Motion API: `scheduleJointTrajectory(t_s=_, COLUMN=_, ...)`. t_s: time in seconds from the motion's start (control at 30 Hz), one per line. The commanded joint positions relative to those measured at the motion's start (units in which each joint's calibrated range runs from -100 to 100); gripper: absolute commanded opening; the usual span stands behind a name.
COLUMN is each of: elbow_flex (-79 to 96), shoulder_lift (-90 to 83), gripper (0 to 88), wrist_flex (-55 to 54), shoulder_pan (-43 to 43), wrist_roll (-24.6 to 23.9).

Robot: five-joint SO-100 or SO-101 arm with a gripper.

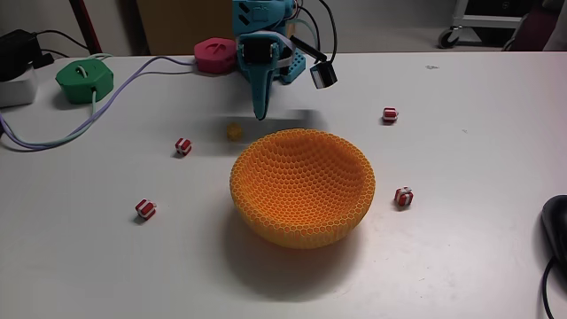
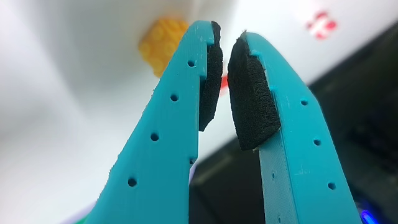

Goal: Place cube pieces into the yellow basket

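The yellow basket [image 1: 301, 188], a large orange-yellow honeycomb-mesh bowl, stands in the middle of the table in the fixed view. Around it lie tiny red-and-white striped cube pieces: one [image 1: 182, 146] at the back left, one [image 1: 146, 209] at the front left, one [image 1: 390, 114] at the back right, and one [image 1: 404, 197] just right of the basket. My teal gripper [image 1: 259, 113] points down just behind the basket's far rim, above the table. In the wrist view the gripper [image 2: 227, 37] is shut, its black pads [image 2: 249, 99] almost touching with nothing between them. A blurred cube piece [image 2: 321, 23] shows beyond it.
A small yellow piece [image 1: 234, 131] [image 2: 163, 40] lies on the table near the fingertips. At the back left sit a green box [image 1: 86, 80] and a pink box [image 1: 215, 55], with cables [image 1: 53, 133] trailing leftwards. A black object [image 1: 556, 232] rests at the right edge.
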Motion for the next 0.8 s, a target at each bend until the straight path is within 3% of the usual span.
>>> scheduleJointTrajectory(t_s=0.0, elbow_flex=-1.3, shoulder_lift=-0.4, gripper=0.0, wrist_flex=2.4, shoulder_pan=3.3, wrist_roll=-14.9)
scheduleJointTrajectory(t_s=0.23, elbow_flex=-2.9, shoulder_lift=1.7, gripper=0.0, wrist_flex=2.1, shoulder_pan=2.8, wrist_roll=-16.4)
scheduleJointTrajectory(t_s=0.3, elbow_flex=-8.1, shoulder_lift=7.1, gripper=0.8, wrist_flex=1.3, shoulder_pan=0.2, wrist_roll=-18.9)
scheduleJointTrajectory(t_s=0.43, elbow_flex=-18.2, shoulder_lift=24.7, gripper=9.6, wrist_flex=0.0, shoulder_pan=-17.9, wrist_roll=-32.1)
scheduleJointTrajectory(t_s=0.53, elbow_flex=-20.7, shoulder_lift=36.1, gripper=25.8, wrist_flex=-6.9, shoulder_pan=-35.0, wrist_roll=-43.5)
scheduleJointTrajectory(t_s=0.67, elbow_flex=-18.9, shoulder_lift=48.5, gripper=25.4, wrist_flex=-20.6, shoulder_pan=-54.2, wrist_roll=-58.0)
scheduleJointTrajectory(t_s=0.77, elbow_flex=-18.8, shoulder_lift=53.1, gripper=26.0, wrist_flex=-25.0, shoulder_pan=-62.1, wrist_roll=-61.4)
